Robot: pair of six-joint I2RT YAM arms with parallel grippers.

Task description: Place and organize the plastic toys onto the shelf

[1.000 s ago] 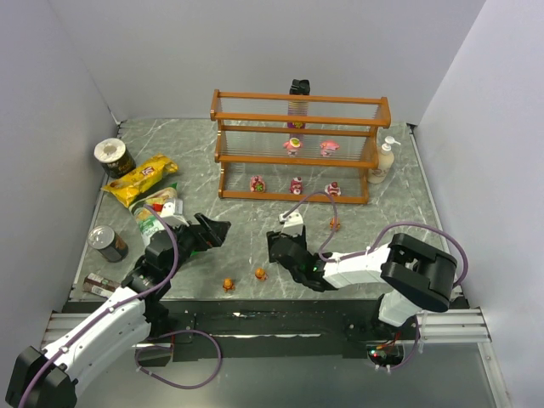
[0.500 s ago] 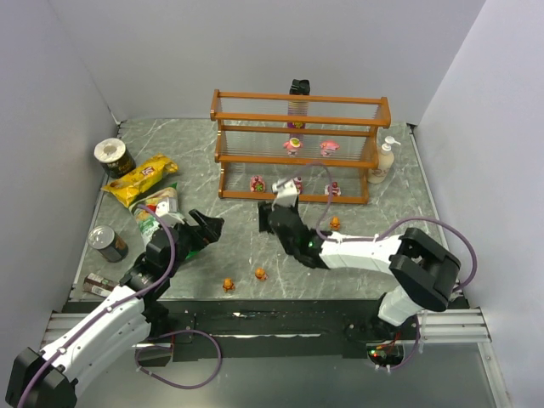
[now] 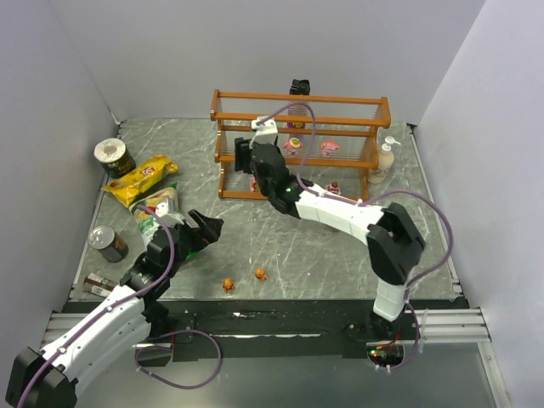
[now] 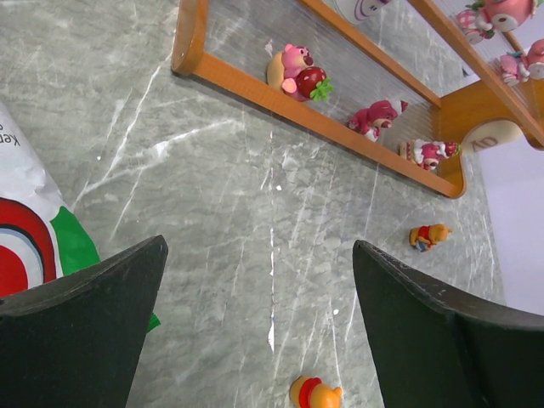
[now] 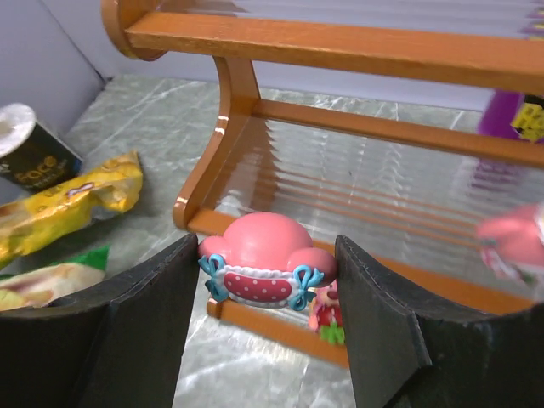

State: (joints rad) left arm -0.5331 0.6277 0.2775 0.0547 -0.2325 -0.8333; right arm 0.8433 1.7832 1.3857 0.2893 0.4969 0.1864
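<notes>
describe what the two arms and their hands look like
Both arms have white link shells with bulky black joints. The left arm and right arm each carry a thin purple cable looping along them. The left hand and right hand each have two broad matte black fingers.

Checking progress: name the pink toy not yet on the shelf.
The pink toy with the dotted band and blue bows, gripped in the right tool before the shelf's left end; the others sit on tiers.
</notes>
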